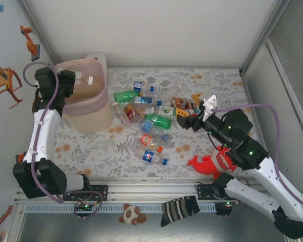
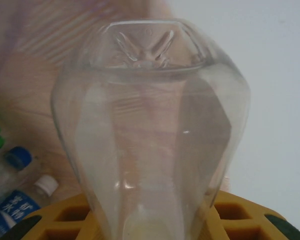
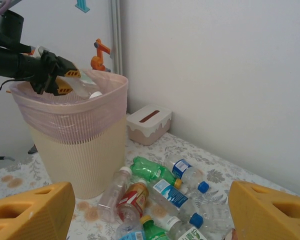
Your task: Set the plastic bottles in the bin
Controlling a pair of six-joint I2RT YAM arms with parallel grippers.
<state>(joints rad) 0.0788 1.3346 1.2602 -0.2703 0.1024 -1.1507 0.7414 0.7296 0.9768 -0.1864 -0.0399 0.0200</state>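
My left gripper (image 1: pixel 66 83) hangs over the bin (image 1: pixel 98 96), shut on a clear plastic bottle (image 1: pixel 83 78) with a white cap. In the left wrist view that bottle (image 2: pixel 150 125) points base-first away from me between the yellow fingers (image 2: pixel 240 212); below it, two bottles (image 2: pixel 15 202) lie inside the bin. Several plastic bottles (image 1: pixel 146 113) lie scattered mid-table. My right gripper (image 1: pixel 189 120) hovers at the pile's right edge, open with nothing between its fingers. In the right wrist view, the pile (image 3: pixel 160 190) is ahead, with the bin (image 3: pixel 80 150) behind it.
A white box with a brown slot (image 3: pixel 149 122) stands behind the bin by the back wall. A red plush toy (image 1: pixel 212 164) lies at the front right beside the right arm. A striped sock (image 1: pixel 179 209) and a small plush (image 1: pixel 133 214) rest on the front rail.
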